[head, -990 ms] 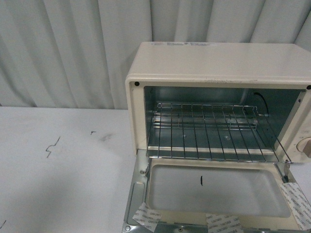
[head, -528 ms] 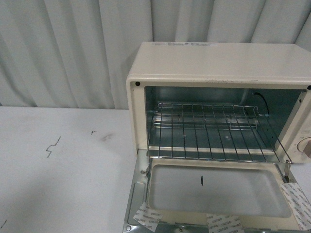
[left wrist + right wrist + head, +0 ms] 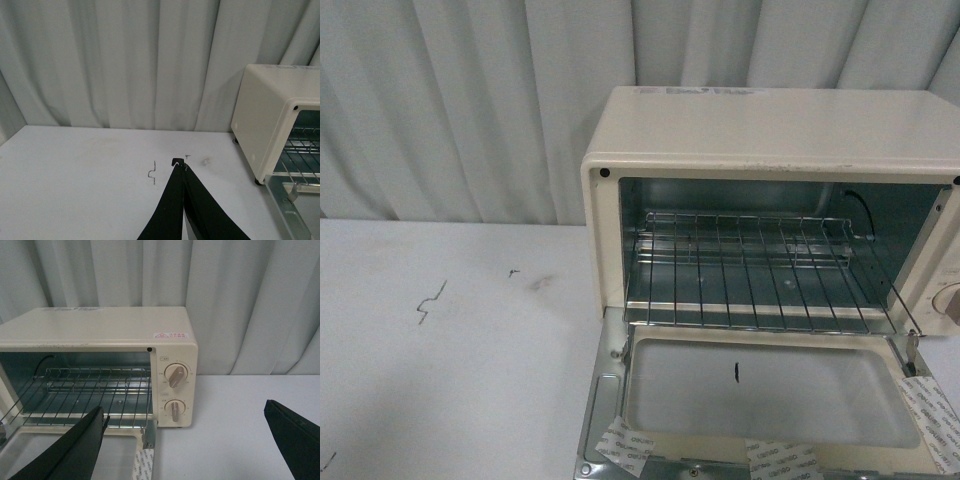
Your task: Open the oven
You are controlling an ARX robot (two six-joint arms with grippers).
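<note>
**Kid:** Where is the oven [image 3: 770, 130]?

**Me:** It sits on the white table [image 3: 450, 350], to my right side, with the gray curtain [image 3: 470, 100] behind it. Its door [image 3: 760, 400] lies flat down toward me. I can look right inside and see the wire rack [image 3: 760, 265].

**Kid:** What are your hands doing?

**Me:** My right gripper [image 3: 200, 435] is spread wide apart. It holds nothing. One finger [image 3: 75, 450] is in front of the open door, and the other is off to the side over the bare table. My left gripper [image 3: 184, 167] is pressed closed, with nothing in it. It points at the table, away from the oven.

**Kid:** What else is there?

**Me:** Two round knobs [image 3: 175, 376] sit on the oven's front, one above the other. Small dark marks [image 3: 428, 300] are on the table.
</note>
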